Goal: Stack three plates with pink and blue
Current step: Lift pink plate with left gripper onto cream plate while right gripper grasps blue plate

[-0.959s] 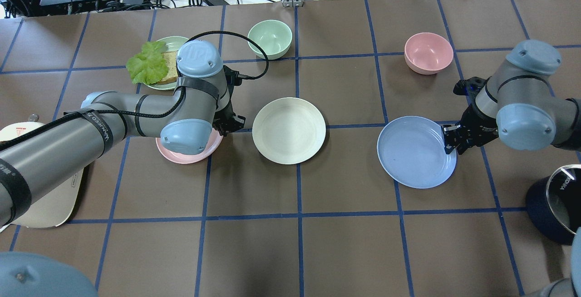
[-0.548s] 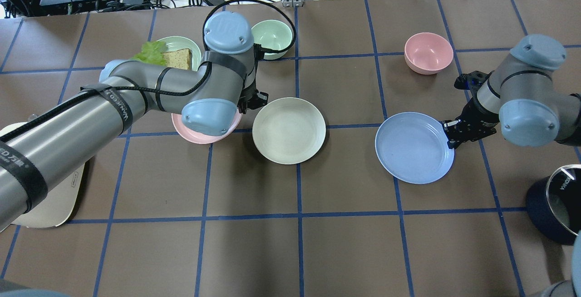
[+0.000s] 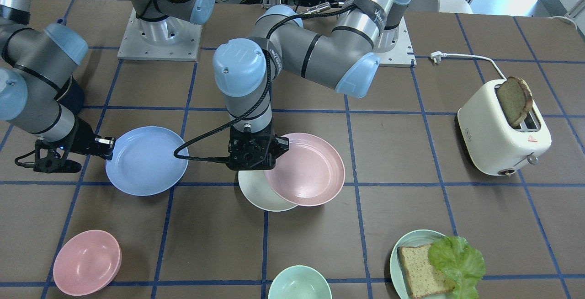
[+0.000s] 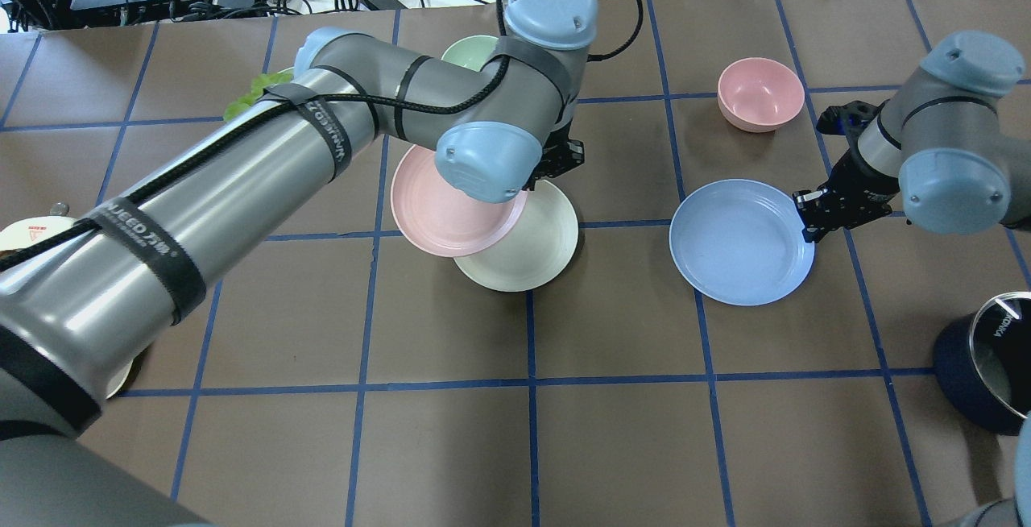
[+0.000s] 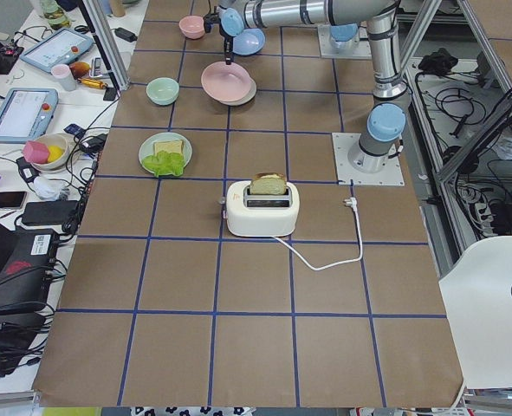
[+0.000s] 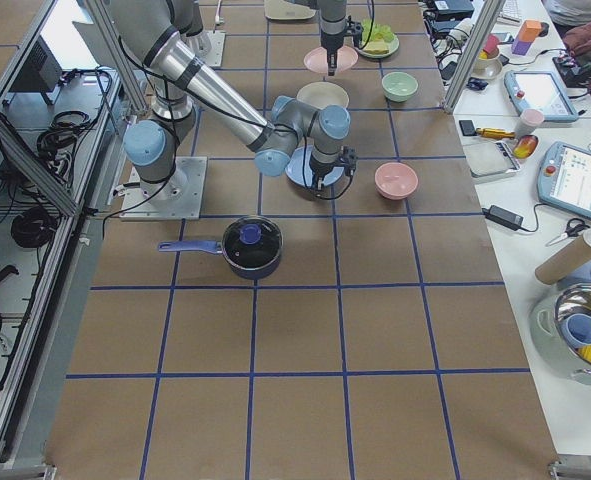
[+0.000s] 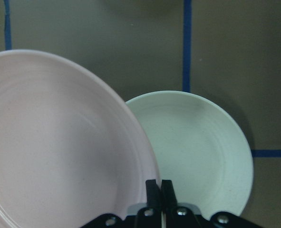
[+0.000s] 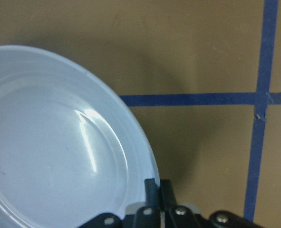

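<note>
Left gripper (image 7: 159,186), pinching pink plate (image 4: 439,209), has swung it over centre-frame cream plate (image 4: 532,259); stacking imminent; right gripper (image 8: 158,187) clamps blue plate (image 4: 737,241)

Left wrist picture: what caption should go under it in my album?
Left tool pinching the rim of the pink plate, held partly over the white plate.

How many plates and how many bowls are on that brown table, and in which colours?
Plates: 4 (cream plate, pink plate, blue plate, green plate)
Bowls: 2 (pink bowl, green bowl)
Total: 6
</note>
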You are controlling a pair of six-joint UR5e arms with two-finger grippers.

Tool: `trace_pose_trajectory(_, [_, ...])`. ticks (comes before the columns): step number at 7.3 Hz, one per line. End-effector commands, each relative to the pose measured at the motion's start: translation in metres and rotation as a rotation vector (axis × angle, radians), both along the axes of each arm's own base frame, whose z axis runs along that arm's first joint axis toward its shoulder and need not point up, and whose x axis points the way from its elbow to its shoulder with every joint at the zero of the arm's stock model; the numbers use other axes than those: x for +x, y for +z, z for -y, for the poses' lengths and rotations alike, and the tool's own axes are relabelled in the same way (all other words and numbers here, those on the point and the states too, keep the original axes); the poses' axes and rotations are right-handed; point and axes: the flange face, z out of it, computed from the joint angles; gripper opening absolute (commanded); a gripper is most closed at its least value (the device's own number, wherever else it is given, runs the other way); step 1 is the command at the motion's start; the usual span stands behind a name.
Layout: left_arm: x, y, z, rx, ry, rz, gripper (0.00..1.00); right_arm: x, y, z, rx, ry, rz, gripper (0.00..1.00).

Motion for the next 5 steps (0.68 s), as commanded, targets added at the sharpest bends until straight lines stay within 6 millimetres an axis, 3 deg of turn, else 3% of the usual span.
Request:
trace_pose_trajectory(1, [-0.033,-0.035,-0.011,0.045,-0.019,0.019,0.0,-0.007,0.027,0.022,0.004,-0.004,0.0,0.0])
trace_pose_trajectory(2, [-0.048,-0.044,-0.022,0.053,-0.045,0.024,0.0,-0.005,0.029,0.025,0.0,-0.021,-0.003,0.0])
trace_pose_trajectory(4, [-0.054,-0.061,-0.019,0.043,-0.05,0.03,0.0,-0.005,0.032,0.03,-0.004,-0.031,-0.01,0.0])
trace_pose_trajectory(5, [-0.054,-0.067,-0.018,0.04,-0.067,0.03,0.99,-0.006,0.034,0.032,-0.006,-0.032,-0.016,0.0])
